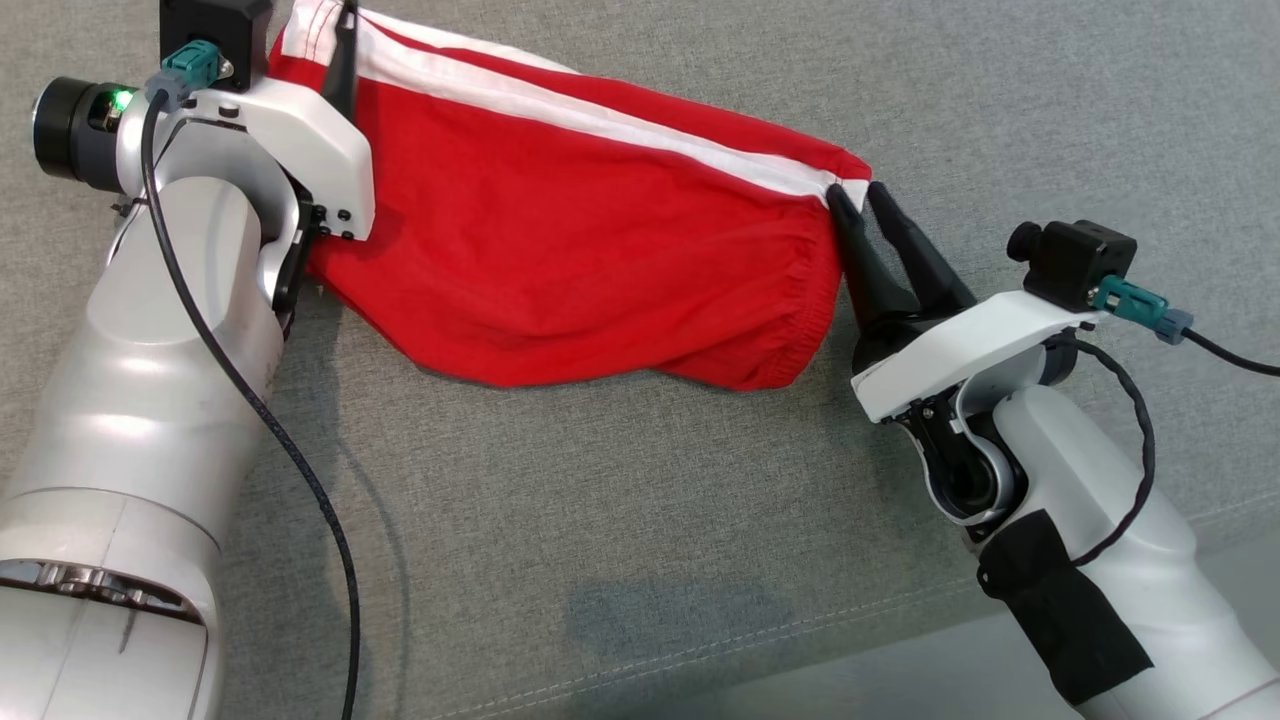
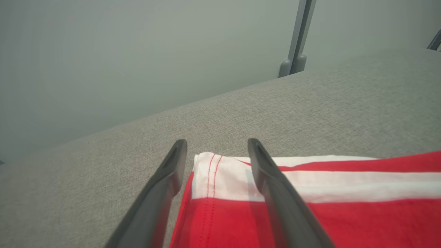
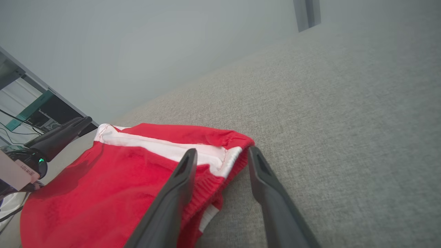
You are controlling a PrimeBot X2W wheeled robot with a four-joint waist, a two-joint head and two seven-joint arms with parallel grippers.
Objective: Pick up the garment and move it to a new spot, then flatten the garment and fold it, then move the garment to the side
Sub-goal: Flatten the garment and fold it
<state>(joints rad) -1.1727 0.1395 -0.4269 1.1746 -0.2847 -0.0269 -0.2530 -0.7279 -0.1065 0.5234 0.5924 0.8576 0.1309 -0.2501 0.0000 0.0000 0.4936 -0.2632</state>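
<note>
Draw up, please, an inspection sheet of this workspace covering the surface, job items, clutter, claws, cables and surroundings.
Surface: grey woven fabric surface, with a stitched seam near the front edge and one darker patch.
Job's things: red fabric garment with a white stripe, lying spread out and mildly wrinkled, with an elastic band at its right end.
Clutter: nothing seen.
Claws: left claw open, over the garment's white-hemmed corner; right claw open, at the elastic-band corner.
Cables: black cable draped along the left arm; second black cable looped at the right wrist.
Surroundings: pale grey wall; grey metal post.
</note>
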